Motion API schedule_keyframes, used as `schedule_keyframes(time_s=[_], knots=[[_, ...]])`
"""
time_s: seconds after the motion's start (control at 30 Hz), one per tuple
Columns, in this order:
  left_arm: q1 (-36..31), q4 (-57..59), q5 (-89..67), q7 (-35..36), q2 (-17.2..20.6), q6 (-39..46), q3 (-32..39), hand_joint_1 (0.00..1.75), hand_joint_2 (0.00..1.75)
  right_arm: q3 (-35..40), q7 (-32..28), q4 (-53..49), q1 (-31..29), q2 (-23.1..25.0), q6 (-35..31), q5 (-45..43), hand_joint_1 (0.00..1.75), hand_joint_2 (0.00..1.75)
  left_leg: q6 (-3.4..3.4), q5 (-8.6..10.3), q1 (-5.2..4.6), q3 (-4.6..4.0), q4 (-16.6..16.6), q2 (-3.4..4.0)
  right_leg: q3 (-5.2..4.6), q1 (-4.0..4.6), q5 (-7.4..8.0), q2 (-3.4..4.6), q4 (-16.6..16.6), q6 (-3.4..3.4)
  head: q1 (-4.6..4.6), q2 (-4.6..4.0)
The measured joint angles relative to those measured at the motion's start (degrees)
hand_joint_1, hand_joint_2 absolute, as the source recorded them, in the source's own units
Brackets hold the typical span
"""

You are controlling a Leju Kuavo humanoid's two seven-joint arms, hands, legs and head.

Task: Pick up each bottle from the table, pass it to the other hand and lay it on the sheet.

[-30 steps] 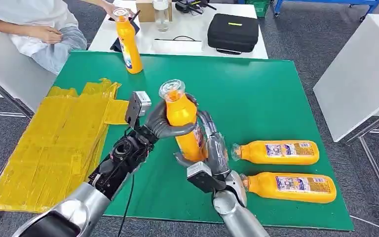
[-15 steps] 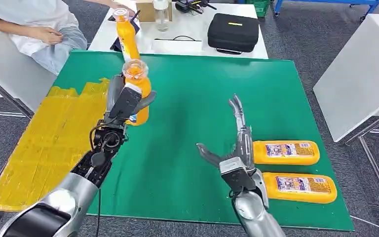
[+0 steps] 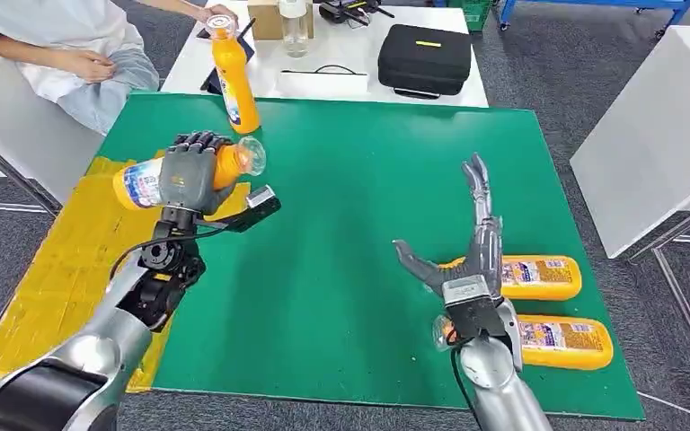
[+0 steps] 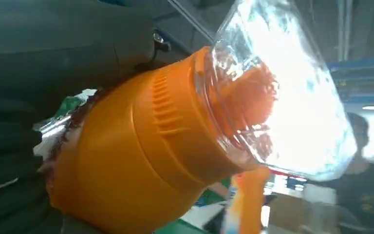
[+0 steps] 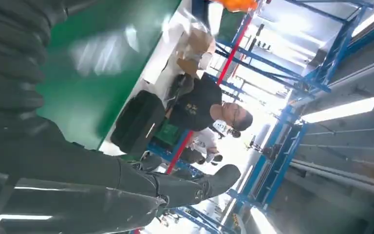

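My left hand (image 3: 189, 171) grips an orange bottle (image 3: 148, 182) with a clear cap, tipped on its side above the inner edge of the yellow sheet (image 3: 63, 269). The left wrist view shows that bottle's shoulder (image 4: 146, 161) and clear cap (image 4: 282, 92) close up. My right hand (image 3: 467, 256) stands open over the green table (image 3: 341, 242), fingers stretched up, holding nothing; its fingers (image 5: 195, 187) are spread in the right wrist view. Two orange bottles lie on their sides at the right: one (image 3: 530, 276) just beyond the right hand, another (image 3: 552, 341) nearer the front edge. A further orange bottle (image 3: 234, 76) stands upright at the table's far edge.
A person's hand (image 3: 207, 13) rests on the upright bottle's cap; the person sits at the far left. Behind the green table a white table (image 3: 359, 81) carries a black case (image 3: 424, 58) and a clear bottle (image 3: 294, 25). Another white table (image 3: 656, 135) stands at the right.
The bottle has stayed in my left hand, which swung left and tipped it flat over the sheet. My right hand drew back right, open.
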Motion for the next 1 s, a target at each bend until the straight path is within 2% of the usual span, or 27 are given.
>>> schedule_keyframes(time_s=[0.07, 0.17, 0.47, 0.6, 0.8, 0.83, 0.87, 1.0], knots=[[-0.7, 1.7, -5.6, 2.3, 0.5, -1.1, -0.5, 1.75, 1.75, -0.5, 0.0, -0.2, -0.1, -0.2, 0.0, 0.3, 0.00, 1.75, 0.00, 0.00, 0.00, -0.02, 0.0, -0.04, 0.00, 0.00, -0.01, -0.01, 0.0, 0.00, 0.00, 0.00], [-2.7, 5.5, -6.8, 7.2, 2.2, -2.7, -6.0, 1.75, 1.75, -1.8, 0.5, -0.7, -0.3, -0.7, 0.0, 1.5, 0.00, 1.75, 0.00, -0.01, -0.01, -0.02, 0.0, -0.01, -0.01, 0.00, 0.00, 0.00, 0.0, 0.01, 0.00, 0.00], [-5.2, 16.5, -7.2, 4.7, 5.2, -9.2, -16.8, 1.75, 1.75, -5.6, 1.6, -2.3, 0.7, -2.6, 0.3, 3.3, 0.00, 1.75, 0.00, -0.01, 0.00, -0.02, 0.0, 0.05, -0.05, 0.00, 0.00, 0.03, 0.0, 0.01, -0.02, 0.00], [-5.0, 19.4, -5.3, 1.1, 5.6, -10.2, -17.3, 1.75, 1.75, -6.5, 1.6, -2.6, 2.1, -2.9, 0.5, 3.3, 0.00, 1.75, 0.00, -0.02, 0.00, -0.03, 0.0, 0.04, -0.06, 0.01, -0.01, 0.02, 0.0, 0.00, 0.00, 0.00], [-4.7, 21.6, -5.5, 0.2, 6.0, -11.1, -17.3, 1.75, 1.75, -7.1, 1.5, -2.7, 3.0, -3.1, 0.6, 3.3, 0.00, 1.75, -0.01, -0.02, 0.00, -0.06, 0.0, 0.02, -0.06, 0.00, -0.02, 0.02, 0.0, 0.00, 0.00, 0.00], [-4.7, 21.9, -6.0, 0.3, 6.1, -11.9, -17.3, 1.38, 1.75, -7.1, 1.4, -2.7, 3.0, -3.1, 0.8, 3.3, 0.00, 1.75, 0.00, -0.02, 0.00, -0.06, 0.0, 0.03, -0.06, 0.00, -0.02, 0.02, 0.0, 0.00, 0.02, 0.00], [-4.6, 22.2, -6.2, 0.3, 6.1, -12.6, -17.3, 0.00, 1.75, -7.1, 1.4, -2.7, 3.0, -3.1, 0.9, 3.3, 0.00, 1.75, 0.00, -0.02, 0.00, -0.07, 0.0, 0.04, -0.06, 0.00, -0.01, 0.02, 0.0, 0.01, 0.00, 0.00], [-3.6, 23.1, -5.1, 0.4, 6.4, -12.7, -16.6, 0.00, 1.75, -7.2, 1.2, -2.7, 3.0, -3.1, 1.3, 3.3, 0.00, 1.75, 0.00, -0.02, 0.00, -0.06, 0.0, 0.03, -0.07, 0.00, -0.01, 0.02, 0.0, 0.01, 0.00, 0.00]])
